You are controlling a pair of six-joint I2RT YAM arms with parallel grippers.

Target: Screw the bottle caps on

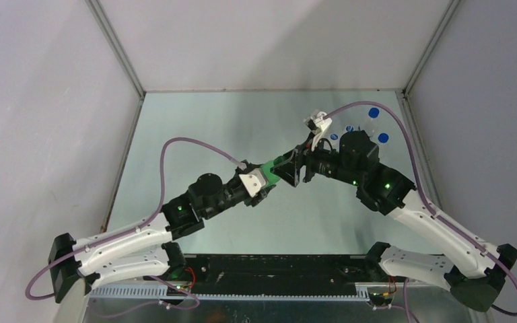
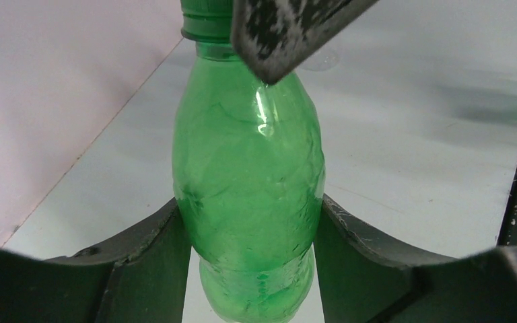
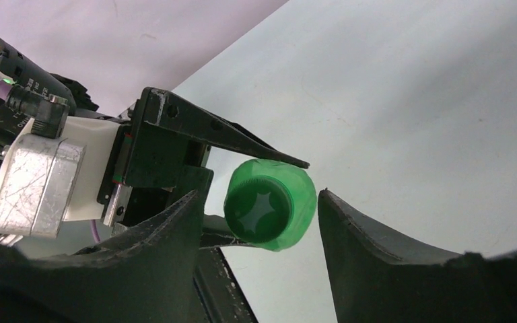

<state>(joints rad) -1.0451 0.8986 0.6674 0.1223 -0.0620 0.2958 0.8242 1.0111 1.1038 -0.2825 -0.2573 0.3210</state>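
The left gripper's (image 2: 249,225) dark fingers (image 2: 151,245) clamp the translucent green bottle (image 2: 249,148) by its lower body. On its neck sits the dark green cap (image 3: 259,207), between the right gripper's (image 3: 259,195) jaws, which stand parted and not clamped on it. Beyond lies the pale table (image 1: 195,128), with blue-capped bottles (image 1: 373,113) near the far right corner and white walls (image 1: 262,40) around.

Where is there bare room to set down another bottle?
Bare: the far-left table, between the left wall and the left end effector; also the near strip between left arm and right arm. Crowded: the far-right corner with the blue-capped bottles.
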